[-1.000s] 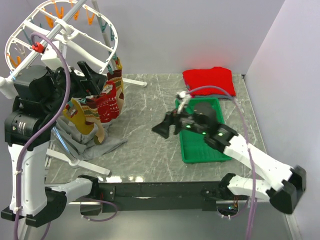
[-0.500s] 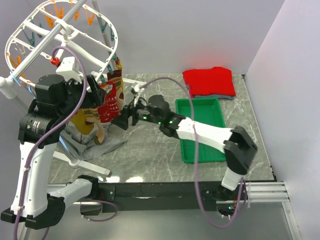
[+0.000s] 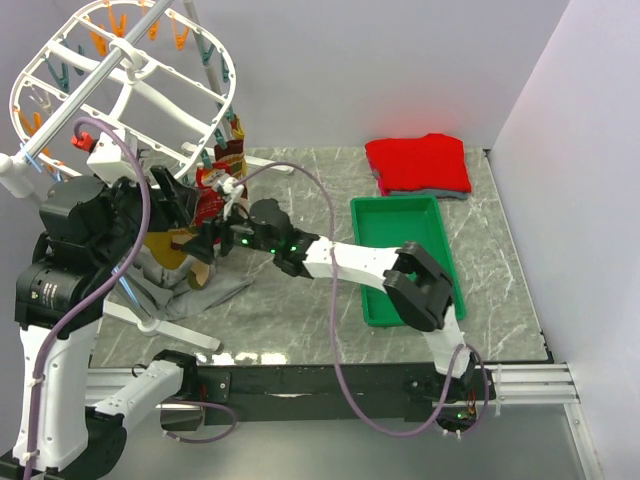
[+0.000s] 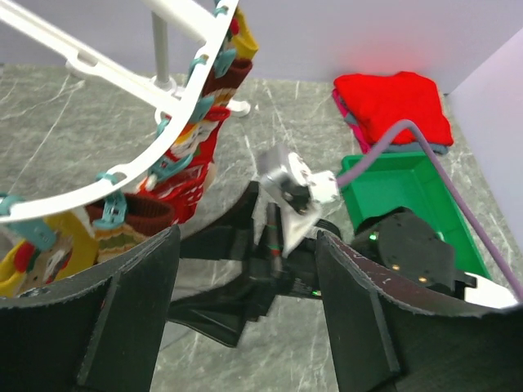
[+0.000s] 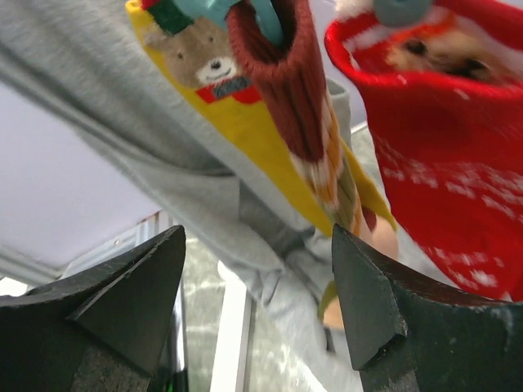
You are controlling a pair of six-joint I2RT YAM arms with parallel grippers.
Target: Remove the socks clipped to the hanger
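Socks [image 3: 215, 195] hang clipped along the hanger [image 4: 82, 51] rim, long axis straight down. Right gripper [image 5: 255, 233] is spread wide and holds nothing. Striped sock [image 5: 306, 122] with a dark red cuff sits dead ahead between its fingers, with the yellow sock [image 5: 221, 114] on one side and the red sock [image 5: 441, 163] on the other. Teal clip [image 5: 265, 20] is above the fingertips. Left gripper [image 4: 245, 237] is also spread and empty, with the socks up and off to its side. Right arm is nearer. Likely move is to close on the striped sock and pull down off the clip.
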